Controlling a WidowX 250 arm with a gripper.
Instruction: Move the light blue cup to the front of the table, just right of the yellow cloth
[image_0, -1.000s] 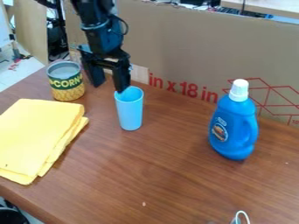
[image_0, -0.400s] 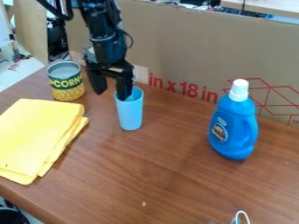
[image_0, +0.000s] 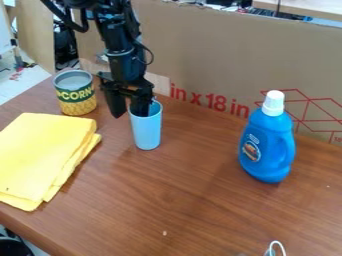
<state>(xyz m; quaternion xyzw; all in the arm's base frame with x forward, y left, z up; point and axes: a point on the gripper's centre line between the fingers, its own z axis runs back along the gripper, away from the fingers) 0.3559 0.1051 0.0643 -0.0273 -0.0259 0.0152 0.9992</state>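
Observation:
The black gripper (image_0: 128, 112) hangs down at the upper left, astride the near-left rim of a light blue cup (image_0: 147, 131). One finger is inside the cup's mouth, its tip hidden by the wall. The other finger is outside, left of the cup, with a narrow gap to the wall. The fingers are apart, and the cup stands upright on the table.
A corn can (image_0: 75, 95) stands left of the gripper. A folded yellow cloth (image_0: 43, 155) lies at the left on the brown table (image_0: 180, 200). A blue bottle (image_0: 267, 145) stands at the right. Cardboard (image_0: 214, 60) rises behind.
The gripper has moved down and slightly right, one finger sinking into the cup, and its fingers have drawn closer together. The cup has shifted slightly to the left.

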